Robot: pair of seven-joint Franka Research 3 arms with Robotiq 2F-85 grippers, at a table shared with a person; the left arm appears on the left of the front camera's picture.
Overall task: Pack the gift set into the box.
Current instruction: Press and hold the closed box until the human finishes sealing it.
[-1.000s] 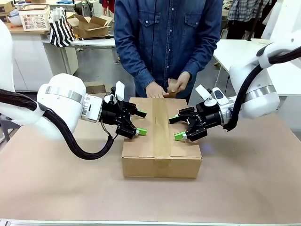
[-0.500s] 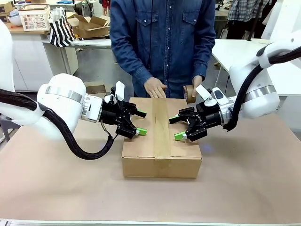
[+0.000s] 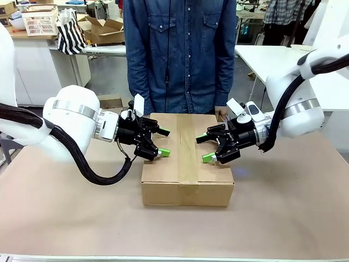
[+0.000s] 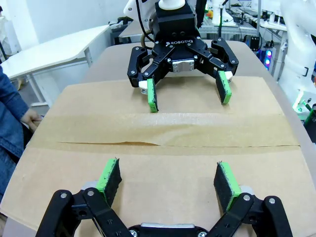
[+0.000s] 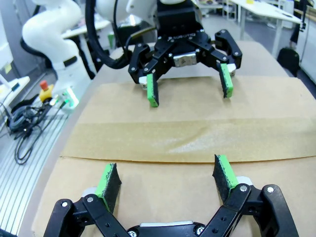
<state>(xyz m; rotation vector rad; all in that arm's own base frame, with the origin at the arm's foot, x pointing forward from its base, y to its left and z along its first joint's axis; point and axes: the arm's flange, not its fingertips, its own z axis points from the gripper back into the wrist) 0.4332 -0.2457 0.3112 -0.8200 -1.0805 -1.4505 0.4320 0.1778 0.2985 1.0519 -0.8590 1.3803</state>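
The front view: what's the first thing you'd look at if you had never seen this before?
Probably the brown box in the middle of the table, closed, with a strip of tape running down its top. The left gripper and the right gripper hover open over it from either side, facing each other. A person in a denim shirt stands just behind it.

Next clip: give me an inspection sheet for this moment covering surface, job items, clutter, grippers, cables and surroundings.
Surface: brown table, bare around the carton.
Job's things: the box is closed, a tape strip running along its top seam; contents hidden.
Clutter: nothing seen on the table.
Grippers: left gripper and right gripper both open, pads over the box lid on either side of the tape.
Cables: black hose looping under the left arm; loose cables on the ribbed metal surface beside the robot base.
Surroundings: person in denim shirt at the far edge; striped bag and white basket behind.
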